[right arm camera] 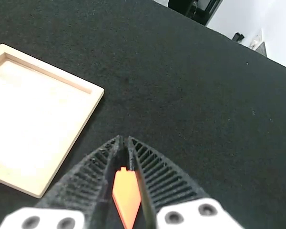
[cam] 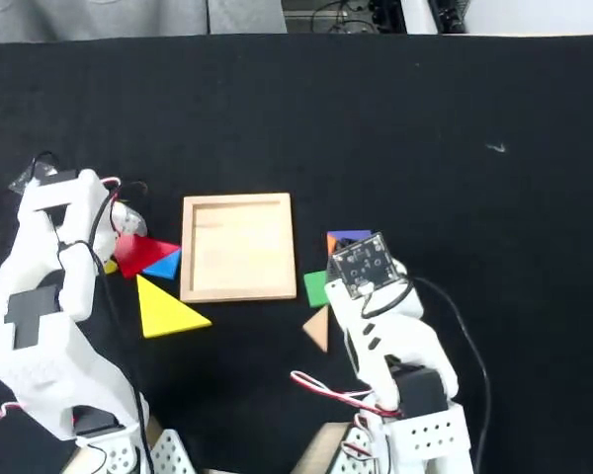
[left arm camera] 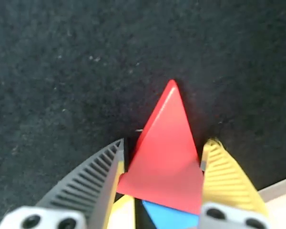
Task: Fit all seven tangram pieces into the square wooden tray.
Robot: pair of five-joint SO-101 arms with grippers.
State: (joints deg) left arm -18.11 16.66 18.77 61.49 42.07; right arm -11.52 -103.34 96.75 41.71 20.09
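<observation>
The square wooden tray (cam: 237, 247) lies mid-table with nothing in it; it also appears in the right wrist view (right arm camera: 38, 119). My left gripper (left arm camera: 166, 141) is left of the tray, shut on the red triangle (left arm camera: 164, 152), which sits between the grey and yellow fingers (left arm camera: 224, 176). Under the red piece (cam: 141, 252) lies a blue piece (cam: 165, 265). A large yellow triangle (cam: 168, 311) lies nearer the front. My right gripper (right arm camera: 124, 140) is right of the tray, shut, with an orange piece (right arm camera: 126, 191) seen in the slit between its fingers.
Right of the tray lie a green piece (cam: 315, 286), a tan triangle (cam: 318, 328), and an orange and a blue-purple piece (cam: 351, 237) beside the right wrist. A corner of the tray (left arm camera: 281, 191) shows in the left wrist view. Black cloth covers the far table.
</observation>
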